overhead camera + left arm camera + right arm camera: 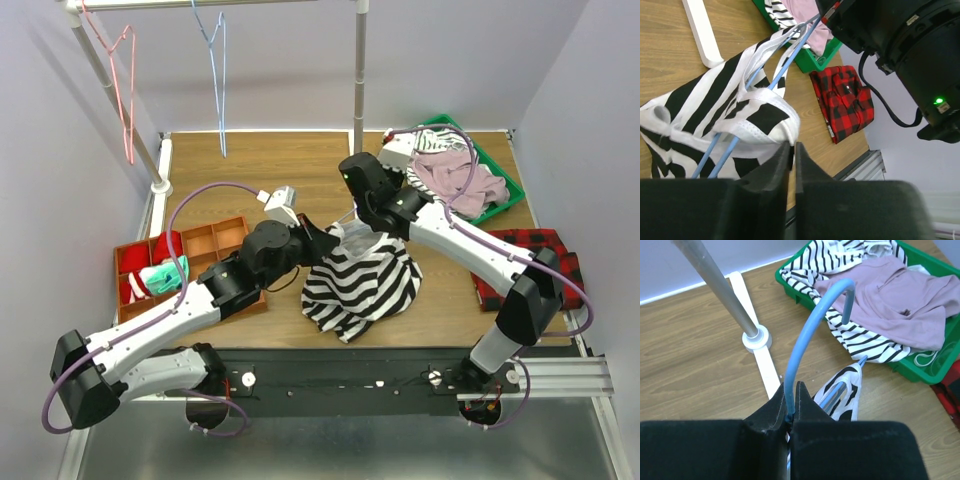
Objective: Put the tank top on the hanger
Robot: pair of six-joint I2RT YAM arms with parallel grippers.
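Left pincer [791,146] pinches top [710,95] edge; right pincer [792,386] clamps hanger [807,327] hook; your hanger wires run between them, inside top.

Top view high, down over whole table [260,160]. Wrist views close, both sharing tank top [700,100], hanger [801,340].

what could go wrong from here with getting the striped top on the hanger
The right tool pinches the hanger only at its thin wire neck, so it could twist or slip. The left tool seems to hold just an edge of the tank top; if that pulls free, the fabric may slide off the wire.
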